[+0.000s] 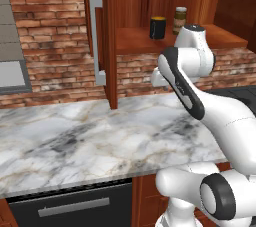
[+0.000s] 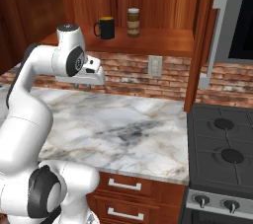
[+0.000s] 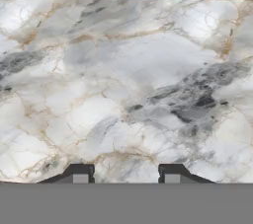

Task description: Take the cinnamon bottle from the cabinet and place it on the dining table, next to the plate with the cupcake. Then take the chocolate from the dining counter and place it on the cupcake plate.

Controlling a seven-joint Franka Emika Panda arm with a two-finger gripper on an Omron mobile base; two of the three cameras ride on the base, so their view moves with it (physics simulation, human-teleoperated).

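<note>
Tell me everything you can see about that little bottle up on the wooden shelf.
The cinnamon bottle is a small upright jar with a pale cap, a brownish body and a lighter label band; the print is too small to read. It stands on the wooden shelf of the open cabinet, just right of a black mug seen from the right base view, apart from it. Only the shelf touches it.

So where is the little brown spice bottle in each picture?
Left base view: the cinnamon bottle stands near the top, right of middle, on the open cabinet shelf, just right of the black mug.
Right base view: the cinnamon bottle stands near the top middle, on the same shelf, again right of the mug.
Hand view: not in it; this camera looks down at the marble counter.
Shared landmark: the black mug.
</note>
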